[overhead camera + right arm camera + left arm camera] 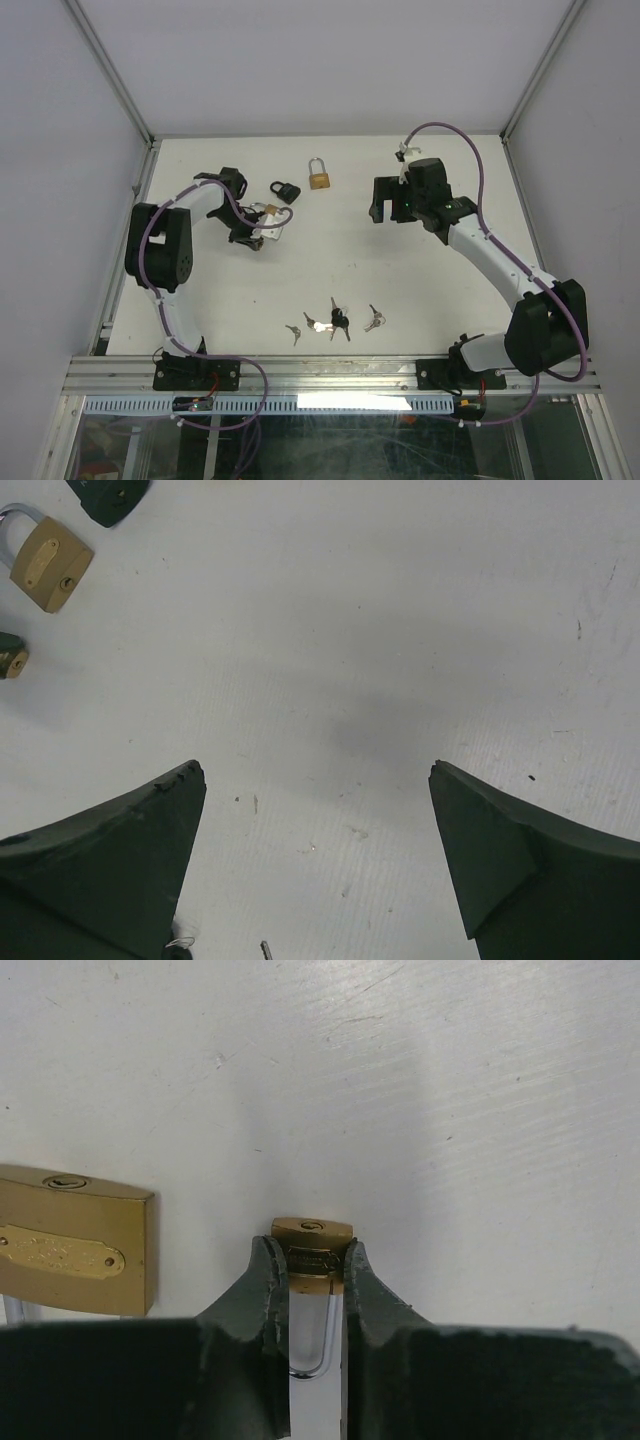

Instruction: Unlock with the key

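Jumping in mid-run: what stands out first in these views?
The left hand is clamped on a small padlock, left of the middle of the table. The right hand hangs open right of the middle, holding nothing. The keys lie scattered by the near edge, between the arm bases.

Left wrist view: fingers (pixel 268 1300) are covering the small padlock's (pixel 312 1232) sides; the edge is cutting off a bigger padlock (pixel 75 1245) at nine o'clock. Right wrist view: the bottom edge is clipping a key (pixel 265 950) at six o'clock.
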Controlling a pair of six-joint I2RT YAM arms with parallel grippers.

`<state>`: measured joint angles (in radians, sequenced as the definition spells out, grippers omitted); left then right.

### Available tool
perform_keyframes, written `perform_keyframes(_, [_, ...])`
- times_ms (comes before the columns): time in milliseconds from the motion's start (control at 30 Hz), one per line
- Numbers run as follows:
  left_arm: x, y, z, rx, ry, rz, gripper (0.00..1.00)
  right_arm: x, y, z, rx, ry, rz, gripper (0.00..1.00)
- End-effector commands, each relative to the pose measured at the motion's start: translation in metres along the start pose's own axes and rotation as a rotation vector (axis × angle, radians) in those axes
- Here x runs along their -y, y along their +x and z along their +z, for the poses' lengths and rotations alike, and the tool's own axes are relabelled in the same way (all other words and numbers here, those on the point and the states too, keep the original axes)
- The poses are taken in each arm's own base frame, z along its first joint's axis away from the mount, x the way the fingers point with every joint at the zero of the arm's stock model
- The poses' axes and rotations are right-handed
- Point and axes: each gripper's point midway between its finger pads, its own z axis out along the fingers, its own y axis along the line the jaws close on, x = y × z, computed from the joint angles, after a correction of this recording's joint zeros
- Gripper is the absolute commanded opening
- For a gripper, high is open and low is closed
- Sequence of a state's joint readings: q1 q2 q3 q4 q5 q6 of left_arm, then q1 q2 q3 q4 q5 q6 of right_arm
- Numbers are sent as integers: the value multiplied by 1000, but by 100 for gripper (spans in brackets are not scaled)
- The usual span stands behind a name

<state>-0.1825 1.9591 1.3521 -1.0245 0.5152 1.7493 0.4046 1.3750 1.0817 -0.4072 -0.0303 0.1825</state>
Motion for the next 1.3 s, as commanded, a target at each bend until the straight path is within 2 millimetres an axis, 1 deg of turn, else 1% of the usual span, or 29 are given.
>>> perform_keyframes(0, [-1,-8,-5,3,-26,85,0,-15,-18,-12,65,-55,21,97])
perform_keyframes(67, [-6,-18,-14,17,-59,105,0,-26,-23,-14,66,-108,54,97])
perform_keyframes(133, [-13,-34,-27,53,-116,138,0,-42,-29,-16,65,-185,103,97])
perform_keyframes(233, [-29,-61,-54,108,-249,206,0,-68,-39,-19,72,-299,205,93])
perform_keyframes(333, [-39,-87,-81,152,-357,245,0,-100,-48,-21,78,-415,296,87])
perform_keyframes(500, [-36,-134,-130,242,-503,325,0,-164,-62,-28,108,-578,298,79])
perform_keyframes(567, [-35,-153,-152,272,-572,373,0,-187,-69,-34,121,-638,267,77])
perform_keyframes(600, [-32,-162,-161,284,-596,405,0,-195,-75,-39,127,-671,260,77])
perform_keyframes(633, [-29,-171,-167,295,-612,450,0,-199,-85,-44,139,-703,268,77])
perform_keyframes(667, [-25,-180,-174,302,-628,501,0,-197,-98,-50,156,-720,288,77])
perform_keyframes(733, [-17,-200,-186,319,-658,602,0,-184,-125,-58,183,-713,332,74])
perform_keyframes(767, [-13,-209,-190,306,-667,682,0,-175,-134,-59,185,-671,334,72])
perform_keyframes(800, [-7,-214,-190,273,-662,765,0,-168,-147,-65,195,-608,317,71])
perform_keyframes(867, [5,-217,-180,160,-622,974,0,-161,-154,-66,190,-499,269,71])
perform_keyframes(900, [10,-215,-172,113,-594,1049,0,-164,-155,-68,183,-481,250,71])
perform_keyframes(1000, [20,-208,-149,12,-520,1226,0,-184,-148,-67,131,-487,199,70])
perform_keyframes(1067, [22,-207,-141,-31,-495,1313,0,-199,-140,-68,101,-497,172,70])
perform_keyframes(1200, [20,-211,-137,-63,-489,1390,0,-223,-122,-55,36,-521,149,70])
perform_keyframes(1267, [20,-215,-139,-60,-493,1412,0,-237,-116,-46,4,-539,129,74])
